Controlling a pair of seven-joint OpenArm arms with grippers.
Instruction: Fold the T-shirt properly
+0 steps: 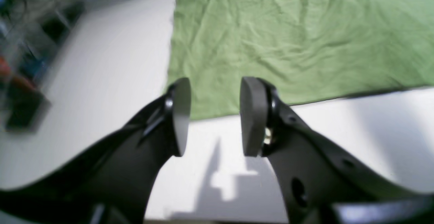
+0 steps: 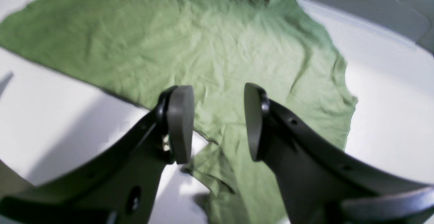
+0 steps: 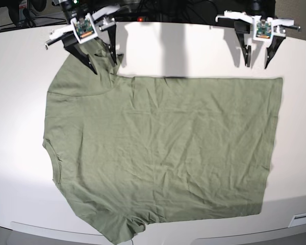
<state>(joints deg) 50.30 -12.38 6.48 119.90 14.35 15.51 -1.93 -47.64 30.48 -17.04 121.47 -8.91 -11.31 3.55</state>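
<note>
T-shirt (image 3: 163, 148) flat on worktop (image 3: 20, 56); both grippers' jaws apart, empty; right gripper (image 2: 217, 122) at 10 o'clock risks pinching only the sleeve's top layer.

In the base view the T-shirt (image 3: 158, 148) runs off the bottom edge at its near sleeve. The left wrist view cuts it off at the top and right, and clutter (image 1: 23, 47) beyond the surface (image 1: 101, 81) is too blurred to identify. The right gripper (image 2: 217, 122) hides part of a sleeve.
</note>
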